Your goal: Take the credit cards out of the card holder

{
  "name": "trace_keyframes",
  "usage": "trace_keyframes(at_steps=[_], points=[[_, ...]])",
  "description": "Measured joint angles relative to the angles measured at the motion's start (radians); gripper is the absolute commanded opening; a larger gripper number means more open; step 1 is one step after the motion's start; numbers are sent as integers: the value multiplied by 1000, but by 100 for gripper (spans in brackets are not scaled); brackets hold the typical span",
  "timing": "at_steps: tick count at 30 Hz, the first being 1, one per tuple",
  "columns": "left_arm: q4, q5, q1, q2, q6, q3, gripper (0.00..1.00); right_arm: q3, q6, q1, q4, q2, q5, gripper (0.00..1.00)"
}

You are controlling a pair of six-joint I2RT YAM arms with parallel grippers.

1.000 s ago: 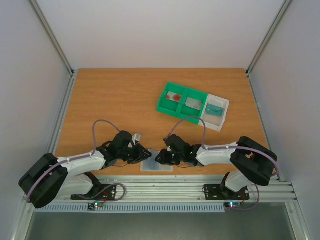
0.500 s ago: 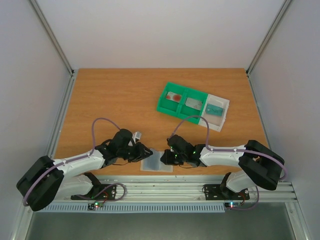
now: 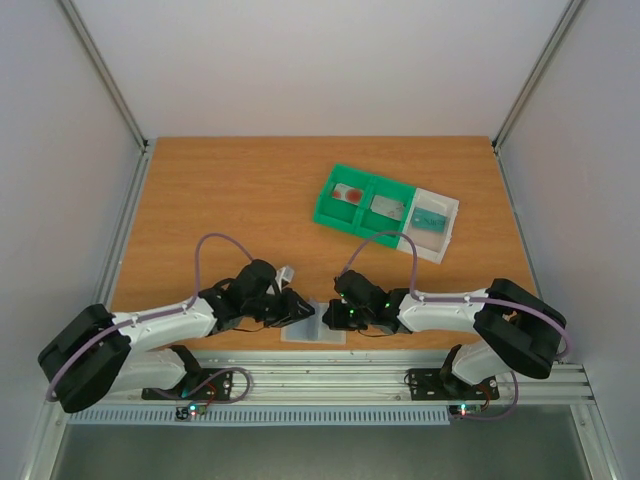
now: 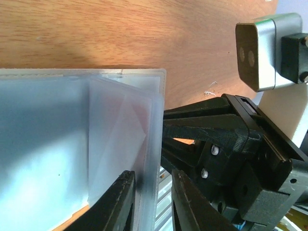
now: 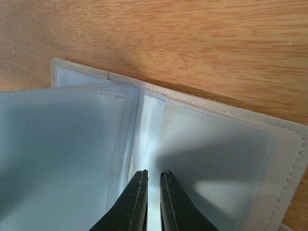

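Observation:
The card holder [image 3: 322, 334] lies open at the table's front edge, beige outside with grey-blue clear sleeves inside [image 5: 216, 144]. My left gripper [image 3: 300, 311] is near its middle. In the left wrist view its jaws [image 4: 153, 172] stand apart around the upright edge of a sleeve leaf [image 4: 147, 144], which touches only one finger. A faint reddish tint shows through that leaf; no credit card shows plainly. My right gripper [image 3: 336, 318] is shut, its fingertips [image 5: 153, 172] pressing down on the sleeves by the fold.
A green two-compartment tray [image 3: 325, 212] at the back right holds a flat piece with a red mark and a grey one. A white tray [image 3: 452, 212] joins it on the right. The metal rail [image 3: 330, 378] runs just in front of the holder's near edge.
My left gripper has moved right toward the holder's middle, and a sleeve leaf now stands between its jaws. My right gripper shifted slightly right and stays pressed on the holder.

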Motion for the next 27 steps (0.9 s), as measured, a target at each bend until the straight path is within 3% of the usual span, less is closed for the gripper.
trace_keyframes(at_steps=[9,27], points=[[19,-8,-16,34,-5,8,31,-15,-2,0,-13,-35,11,17],[45,-9,-32,55,-14,26,34,-57,10,30,59,-123,-65,35]])
